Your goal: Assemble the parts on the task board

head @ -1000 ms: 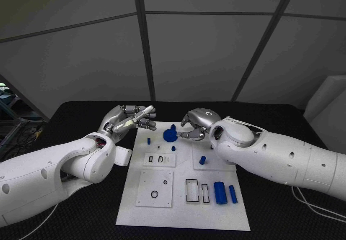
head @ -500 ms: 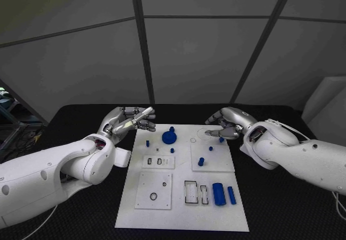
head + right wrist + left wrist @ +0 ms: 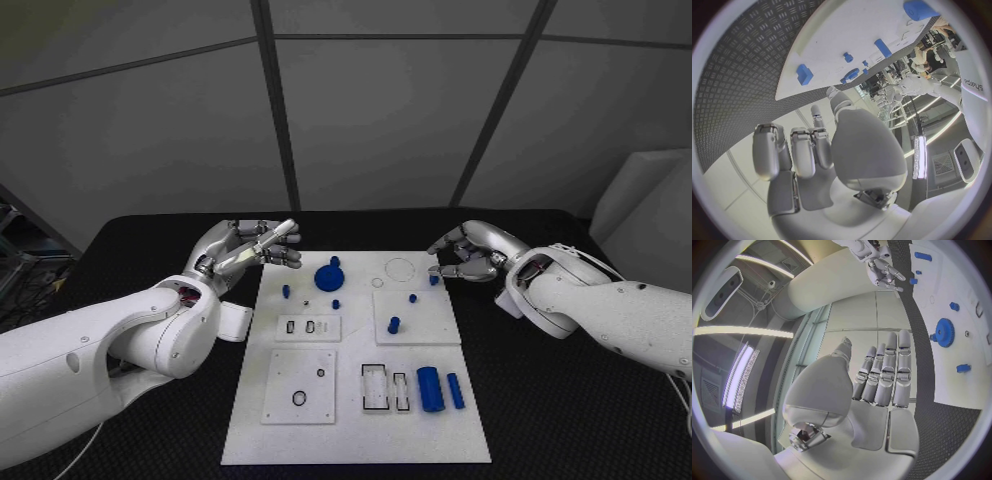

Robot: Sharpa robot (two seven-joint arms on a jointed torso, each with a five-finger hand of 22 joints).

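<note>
The white task board lies in the middle of the black table. A blue gear stands near its far edge, with small blue pegs around it. A thick blue cylinder and a thinner one lie near the board's right front. My left hand hovers off the far left corner with straight fingers, holding nothing. My right hand sits at the far right edge, fingers loosely curved and empty, with a small blue piece just beside them. The left wrist view shows the gear and my right hand.
White inset plates with slots and holes occupy the board's left half, and rectangular pockets sit beside the cylinders. Black table surrounds the board. In the right wrist view the board carries several blue pieces.
My right hand has drawn away from the blue gear to the board's far right edge. The gear stays on the board. The left hand holds its pose; the camera has shifted slightly.
</note>
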